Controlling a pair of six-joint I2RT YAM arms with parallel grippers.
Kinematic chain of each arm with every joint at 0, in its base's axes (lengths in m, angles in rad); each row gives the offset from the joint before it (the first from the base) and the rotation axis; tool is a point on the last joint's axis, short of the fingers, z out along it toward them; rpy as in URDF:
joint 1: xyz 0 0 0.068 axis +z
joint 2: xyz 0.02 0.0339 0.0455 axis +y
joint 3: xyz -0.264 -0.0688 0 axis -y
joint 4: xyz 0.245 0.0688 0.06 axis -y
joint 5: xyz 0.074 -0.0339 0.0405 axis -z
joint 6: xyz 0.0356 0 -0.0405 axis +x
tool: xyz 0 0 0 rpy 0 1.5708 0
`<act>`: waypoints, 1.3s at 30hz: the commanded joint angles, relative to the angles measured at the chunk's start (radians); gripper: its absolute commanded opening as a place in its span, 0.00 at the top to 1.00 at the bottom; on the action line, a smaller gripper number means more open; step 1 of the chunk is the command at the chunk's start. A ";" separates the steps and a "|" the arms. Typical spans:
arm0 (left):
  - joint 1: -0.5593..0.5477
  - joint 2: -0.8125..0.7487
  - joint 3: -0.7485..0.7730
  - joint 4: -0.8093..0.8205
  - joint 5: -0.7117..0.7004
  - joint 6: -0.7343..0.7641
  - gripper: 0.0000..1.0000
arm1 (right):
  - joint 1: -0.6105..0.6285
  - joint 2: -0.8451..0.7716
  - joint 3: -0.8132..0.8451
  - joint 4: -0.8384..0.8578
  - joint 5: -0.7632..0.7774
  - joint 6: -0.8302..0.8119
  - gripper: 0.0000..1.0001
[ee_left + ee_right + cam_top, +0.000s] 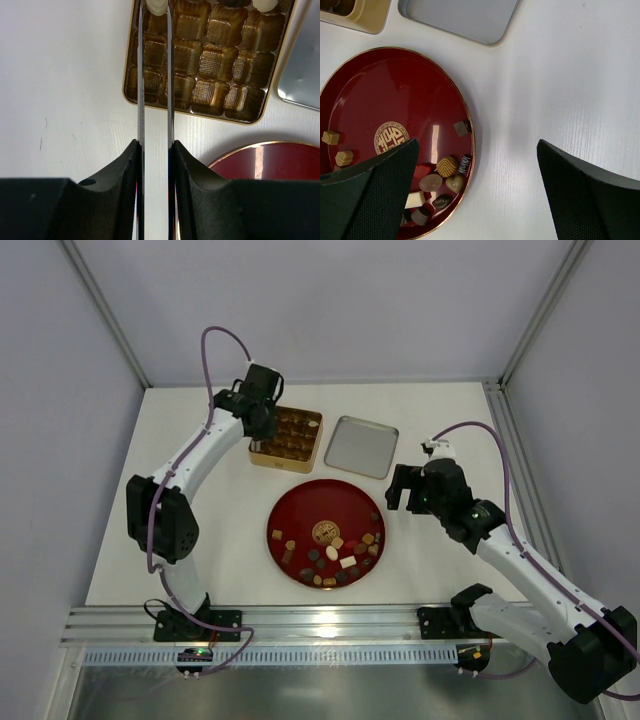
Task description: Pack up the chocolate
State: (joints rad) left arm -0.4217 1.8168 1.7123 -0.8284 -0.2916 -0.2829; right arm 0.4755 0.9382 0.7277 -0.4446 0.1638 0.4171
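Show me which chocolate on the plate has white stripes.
The small dark chocolate against the plate's rim, beside the ridged caramel piece; no other shows stripes.

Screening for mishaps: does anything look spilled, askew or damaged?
Nothing stands out. The chocolates lie on the red plate, none on the table; the gold tin sits flat, its lid beside it; the left gripper holds a cream-white chocolate over the tin.

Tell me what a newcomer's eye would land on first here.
The dark-red plate at the table's centre, with small chocolates scattered along its near edge. Behind it, the gold tin sits open under the left gripper, its lid lying beside it on the right.
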 commanded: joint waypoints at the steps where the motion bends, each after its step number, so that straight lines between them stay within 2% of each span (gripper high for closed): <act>1: 0.012 0.002 0.056 0.017 0.003 0.028 0.73 | -0.003 -0.007 0.022 0.015 -0.009 -0.008 0.00; 39: 0.015 -0.007 0.018 -0.023 -0.009 0.048 0.69 | -0.003 -0.001 0.007 0.035 -0.023 0.008 0.00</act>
State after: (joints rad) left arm -0.4145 1.8214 1.7256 -0.8513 -0.2882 -0.2516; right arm 0.4755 0.9386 0.7273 -0.4423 0.1429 0.4210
